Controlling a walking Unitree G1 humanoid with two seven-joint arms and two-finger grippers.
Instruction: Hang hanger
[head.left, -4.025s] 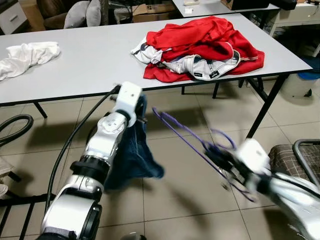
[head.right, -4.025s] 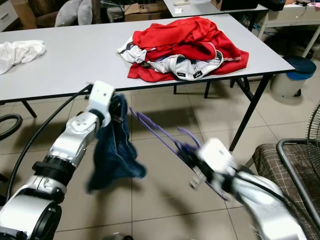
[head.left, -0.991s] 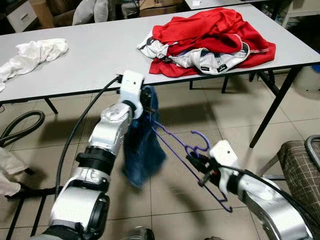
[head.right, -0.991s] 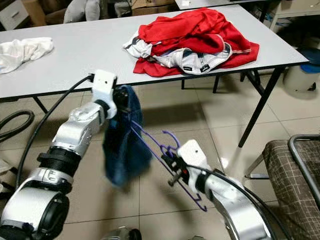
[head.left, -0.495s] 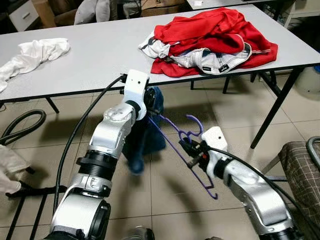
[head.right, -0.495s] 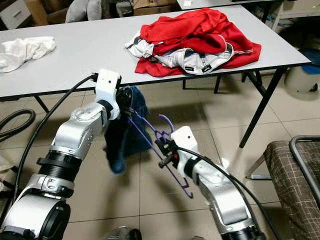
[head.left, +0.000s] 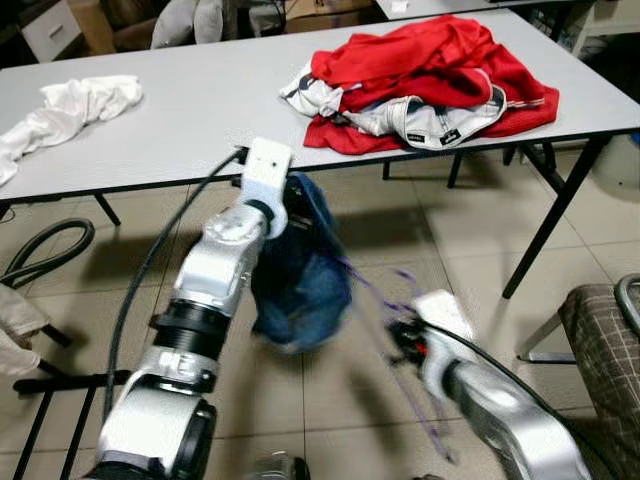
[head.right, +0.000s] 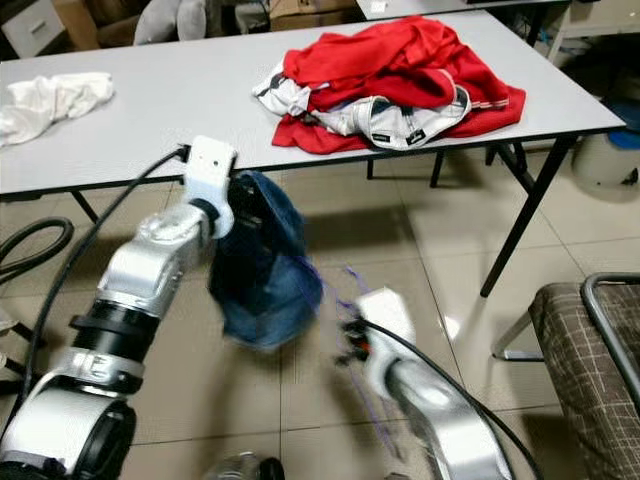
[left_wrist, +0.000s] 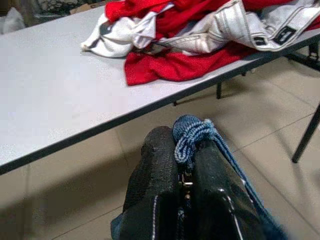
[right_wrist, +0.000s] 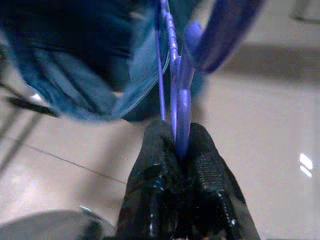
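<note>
Purple wire, blurred in the head views, is the hanger (right_wrist: 176, 95); the right gripper (right_wrist: 182, 150) has its two black fingers clamped on it low over the tiled floor (head.right: 430, 250), nearest the robot. Just beyond, the left gripper (left_wrist: 184, 172) is pinched shut on a bunched edge of a blue denim garment (head.left: 300, 280), which hangs in front of the near edge of the grey table (head.left: 190, 110). The hanger's far end reaches toward the cloth; whether it is inside I cannot tell.

Judging by this, the step in hand is threading the garment onto the hanger, well before any hanging. Next calls for steering the wire into an opening while the left keeps the cloth taut.

Farther off, a red garment pile (head.right: 400, 70) lies toward the table's right end, white cloth (head.right: 55, 100) at its left. A bin is to be seen beyond the table's right end.
</note>
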